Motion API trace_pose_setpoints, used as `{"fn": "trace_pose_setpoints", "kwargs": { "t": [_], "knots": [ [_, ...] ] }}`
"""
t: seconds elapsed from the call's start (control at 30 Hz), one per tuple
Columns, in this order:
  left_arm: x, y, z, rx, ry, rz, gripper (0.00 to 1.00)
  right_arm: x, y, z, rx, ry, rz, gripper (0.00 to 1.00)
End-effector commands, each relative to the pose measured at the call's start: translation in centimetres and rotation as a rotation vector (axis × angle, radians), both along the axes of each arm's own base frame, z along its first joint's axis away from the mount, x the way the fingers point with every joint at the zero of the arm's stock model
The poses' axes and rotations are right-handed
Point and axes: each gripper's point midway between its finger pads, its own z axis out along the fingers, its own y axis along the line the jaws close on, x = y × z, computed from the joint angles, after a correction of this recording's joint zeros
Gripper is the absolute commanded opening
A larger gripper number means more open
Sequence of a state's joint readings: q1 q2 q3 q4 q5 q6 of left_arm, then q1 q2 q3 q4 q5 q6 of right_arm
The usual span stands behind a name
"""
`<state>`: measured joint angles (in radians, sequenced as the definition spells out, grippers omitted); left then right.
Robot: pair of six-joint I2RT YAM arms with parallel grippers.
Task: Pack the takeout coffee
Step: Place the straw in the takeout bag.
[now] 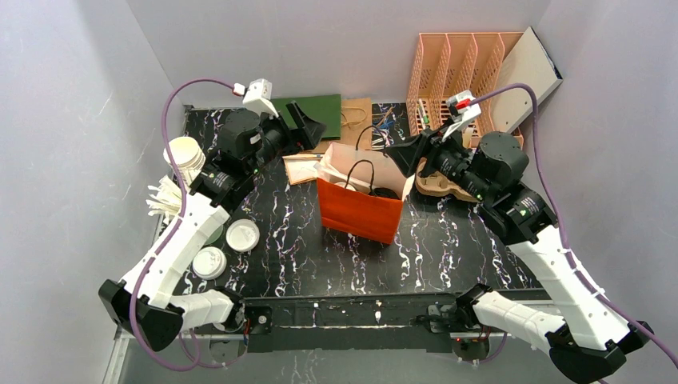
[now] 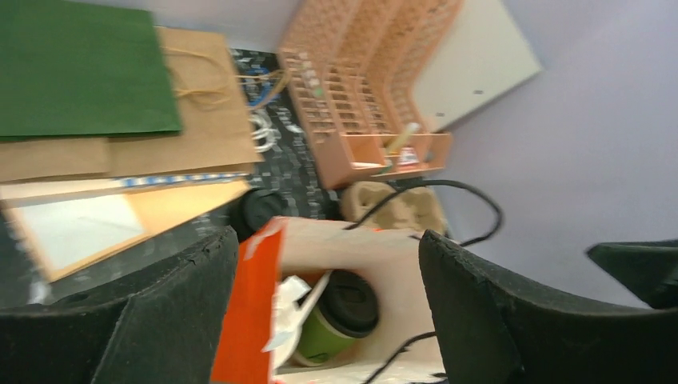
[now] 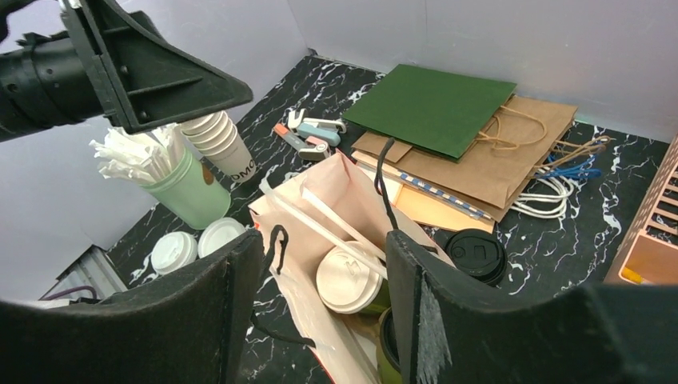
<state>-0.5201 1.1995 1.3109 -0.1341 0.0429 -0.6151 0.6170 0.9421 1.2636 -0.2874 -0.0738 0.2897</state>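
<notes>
- Left wrist view: the takeout coffee (image 2: 340, 310), a green cup with its black lid on, sits down inside the orange bag (image 2: 248, 320), next to some white paper. From this angle it cannot be told whether the cup stands upright or leans.
- Left claw (image 2: 328, 248): the fingers are spread wide with nothing between them. It hangs over the bag mouth, apart from the cup.
- Right claw (image 3: 324, 240): the fingers are parted and sit at the bag's rim, with the open mouth showing between them. No cup or lid is in its hold, and no pinch on the paper is seen.
- Right wrist view: a white-lidded cup (image 3: 348, 280) also stands in the bag. Only a dark sliver of the coffee's lid shows, low behind one finger.
- A loose black lid (image 3: 476, 254) lies on the tabletop (image 1: 464, 240) just beside the bag. It is not on any cup.
- Top external view: the bag stands upright near the middle of the tabletop, with both arms reaching to it.
- Judgement: the main step, putting the lidded cup into the bag, looks done.
- Likely still to do: draw both arms clear without tipping the bag. Whether more items belong in it cannot be told.
</notes>
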Motion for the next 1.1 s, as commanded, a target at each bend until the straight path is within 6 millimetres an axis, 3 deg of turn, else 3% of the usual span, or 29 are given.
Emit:
{"fn": "trace_pose_setpoints", "kwargs": {
  "t": [0.0,0.2,0.37,0.53,0.63,0.7,0.77,0.9,0.97,1.07],
  "knots": [
    [-0.8,5.4,1.2,0.169,-0.062,0.187,0.81,0.3,-0.2,0.0,0.016,-0.009,-0.018,0.68],
    [-1.9,9.2,-0.5,0.268,-0.07,0.317,0.81,0.7,-0.9,-2.1,-0.022,0.034,-0.066,0.82],
    [-2.2,10.5,-4.1,0.32,-0.014,0.367,0.81,2.7,-7.5,-4.1,-0.124,0.057,-0.427,0.86],
    [-2.0,12.0,-9.0,0.398,0.053,0.436,0.83,3.8,-11.2,-7.7,-0.225,0.095,-0.641,0.9],
    [-1.4,12.8,-12.2,0.454,0.11,0.493,0.87,5.2,-12.0,-9.9,-0.274,0.144,-0.734,0.96],
    [-0.9,13.4,-13.6,0.411,0.161,0.572,0.95,6.1,-11.1,-10.9,-0.26,0.221,-0.708,0.98],
    [-0.1,13.4,-15.2,0.337,0.21,0.55,0.95,7.3,-10.7,-12.4,-0.245,0.325,-0.683,0.98],
    [2.5,15.2,-18.2,0.108,0.317,0.507,0.91,9.5,-14.0,-12.4,-0.128,0.373,-0.726,0.98],
    [3.1,16.4,-19.0,0.11,0.339,0.52,0.91,10.2,-16.4,-12.4,-0.068,0.36,-0.773,0.98],
    [3.8,18.4,-19.5,0.2,0.319,0.597,0.97,11.0,-18.5,-14.5,-0.01,0.419,-0.812,0.98]
  ]
}}
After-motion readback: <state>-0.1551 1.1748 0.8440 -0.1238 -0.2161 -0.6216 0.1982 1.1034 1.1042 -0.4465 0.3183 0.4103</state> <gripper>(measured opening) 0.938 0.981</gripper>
